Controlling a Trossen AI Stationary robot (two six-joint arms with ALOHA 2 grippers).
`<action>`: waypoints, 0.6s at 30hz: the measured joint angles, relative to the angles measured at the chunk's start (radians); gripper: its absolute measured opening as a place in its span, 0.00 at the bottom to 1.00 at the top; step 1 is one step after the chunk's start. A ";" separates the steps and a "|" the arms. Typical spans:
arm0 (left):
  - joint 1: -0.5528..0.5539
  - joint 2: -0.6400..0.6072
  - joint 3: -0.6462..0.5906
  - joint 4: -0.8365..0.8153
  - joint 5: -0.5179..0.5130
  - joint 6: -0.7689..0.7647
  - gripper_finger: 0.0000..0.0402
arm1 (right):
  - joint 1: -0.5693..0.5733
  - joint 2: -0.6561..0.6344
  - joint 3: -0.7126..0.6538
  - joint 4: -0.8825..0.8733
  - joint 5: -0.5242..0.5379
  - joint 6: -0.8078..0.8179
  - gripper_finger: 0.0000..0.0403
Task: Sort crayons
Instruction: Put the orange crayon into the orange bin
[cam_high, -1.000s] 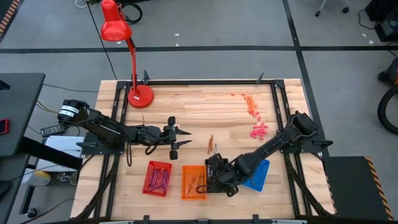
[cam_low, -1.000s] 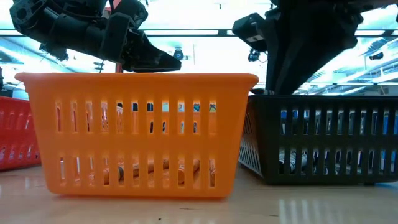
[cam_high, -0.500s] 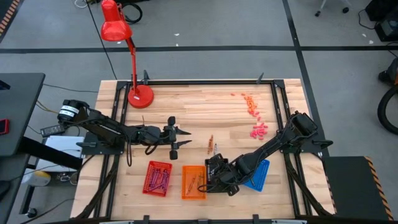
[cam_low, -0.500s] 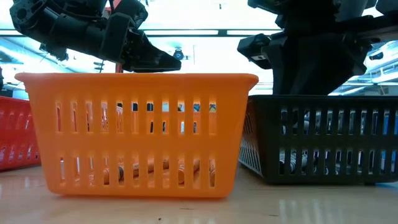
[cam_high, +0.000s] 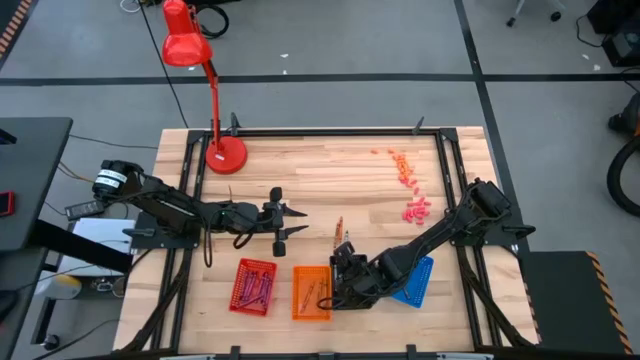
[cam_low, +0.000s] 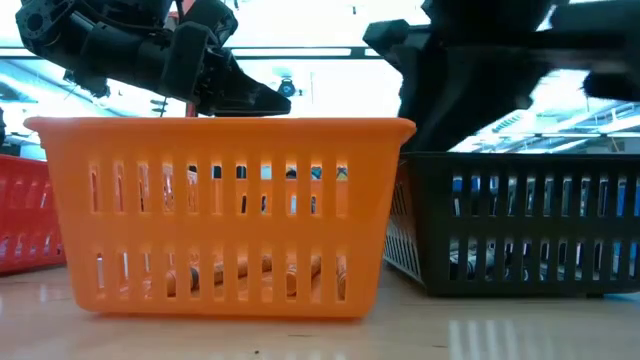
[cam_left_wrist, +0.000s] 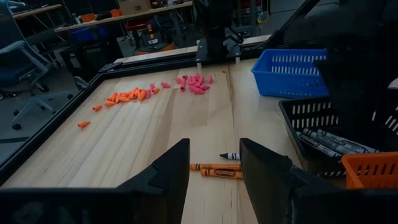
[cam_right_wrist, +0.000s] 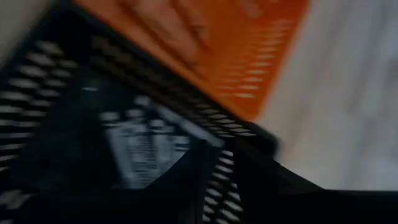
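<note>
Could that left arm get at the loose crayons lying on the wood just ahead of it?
Probably yes. The left end effector is open and points at the loose crayons on the bare table, with nothing between them. The right end effector is busy over the black tray.

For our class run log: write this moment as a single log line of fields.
left pincer: open, hovering mid-table | right pincer: over black tray | loose crayons: on table | orange tray: holds crayons

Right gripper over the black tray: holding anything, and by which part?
Cannot be told: the right gripper is blurred over the black tray; no crayon shows in it.
</note>
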 joint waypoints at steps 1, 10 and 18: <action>0.000 0.000 0.000 0.000 0.000 0.000 0.38 | -0.001 0.000 0.003 -0.004 0.035 -0.002 0.21; 0.000 0.000 0.000 -0.002 0.000 0.000 0.38 | -0.067 0.000 0.005 -0.008 0.160 0.075 0.21; 0.000 0.000 0.000 -0.002 0.000 -0.001 0.38 | -0.194 0.000 0.006 -0.021 0.161 0.651 0.21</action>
